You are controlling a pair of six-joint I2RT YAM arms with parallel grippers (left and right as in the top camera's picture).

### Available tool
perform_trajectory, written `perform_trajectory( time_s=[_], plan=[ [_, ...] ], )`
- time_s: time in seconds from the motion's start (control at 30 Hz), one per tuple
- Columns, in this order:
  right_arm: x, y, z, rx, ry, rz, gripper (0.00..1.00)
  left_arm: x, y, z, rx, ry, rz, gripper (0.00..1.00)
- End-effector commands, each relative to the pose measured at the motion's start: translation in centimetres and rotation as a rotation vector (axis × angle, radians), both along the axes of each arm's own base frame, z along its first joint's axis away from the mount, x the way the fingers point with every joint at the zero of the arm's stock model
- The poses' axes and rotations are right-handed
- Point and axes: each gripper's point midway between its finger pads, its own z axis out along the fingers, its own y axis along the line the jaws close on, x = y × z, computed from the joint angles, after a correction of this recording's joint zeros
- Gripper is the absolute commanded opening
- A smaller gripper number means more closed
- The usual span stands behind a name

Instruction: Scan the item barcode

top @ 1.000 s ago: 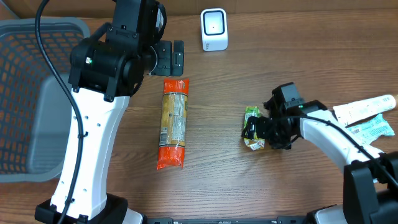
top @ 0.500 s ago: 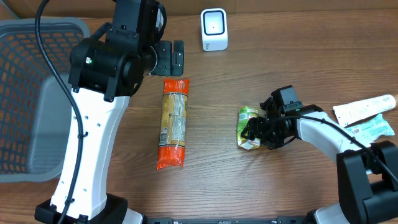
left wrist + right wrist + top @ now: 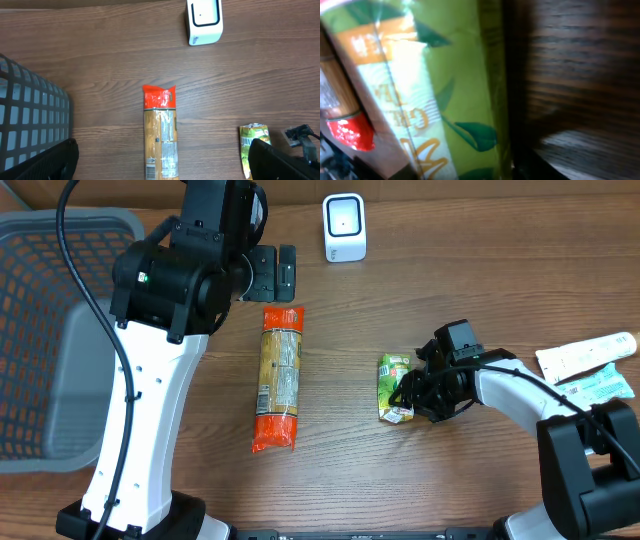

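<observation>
You could read no word or number anywhere: the green packet [image 3: 393, 382] showed only blurred orange letters close up, and the print on the long orange-ended packet [image 3: 279, 380] at its nine o'clock was too small.

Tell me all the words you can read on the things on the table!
No text here reads clearly.
On the green packet: orange and gold letters, too blurred to read.
On the long orange packet: label print, too small to read.
On the white scanner: no words show.
On the white tube and the teal packet: print too small to read.
</observation>
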Motion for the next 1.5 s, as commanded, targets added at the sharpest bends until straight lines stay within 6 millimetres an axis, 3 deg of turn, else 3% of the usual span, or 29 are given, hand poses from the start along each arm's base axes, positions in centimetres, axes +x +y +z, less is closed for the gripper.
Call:
perform_trajectory(
  time_s=[0.0, 0.07, 0.17, 0.23, 0.43, 0.57, 0.73, 0.97, 1.2, 1.47],
  plan=[
    [-2.0, -1.0, -2.5, -0.111, 0.053, 0.02, 0.52, 0.2, 0.3, 0.0, 0.019, -0.003, -0.005, 1.0],
    [-2.2, -0.8, -2.6, -0.122, 0.049, 0.036, 0.51, 0.2, 0.3, 0.0, 0.019, -0.003, -0.005, 0.99],
    [-2.5, -0.4, -2.6, -0.125, 0.048, 0.054, 0.32, 0.2, 0.3, 0.0, 0.019, -0.003, -0.005, 1.0],
    [-2.6, -0.4, -2.6, -0.126, 0.051, 0.055, 0.12, 0.2, 0.3, 0.0, 0.019, -0.003, -0.005, 0.99],
    [-1.6, -0.2, -1.4, -0.102, 0.036, 0.051, 0.04, 0.2, 0.3, 0.0, 0.019, -0.003, -0.005, 1.0],
    [0.2, 2.2, 3.7, 0.091, -0.048, 0.139, 0.04, 0.2, 0.3, 0.0, 0.019, -0.003, -0.005, 1.0],
    [1.7, 5.5, 13.5, 0.428, -0.219, 0.296, 0.04, 0.2, 0.3, 0.0, 0.019, -0.003, -0.005, 1.0],
    [2.7, 6.9, 23.6, 0.679, -0.366, 0.387, 0.04, 0.2, 0.3, 0.0, 0.019, -0.003, -0.005, 1.0],
    [2.8, 7.6, 29.1, 0.802, -0.464, 0.447, 0.04, 0.2, 0.3, 0.0, 0.019, -0.003, -0.005, 0.99],
    [3.7, 7.7, 32.2, 0.788, -0.534, 0.456, 0.04, 0.2, 0.3, 0.0, 0.019, -0.003, -0.005, 0.99]
  ],
)
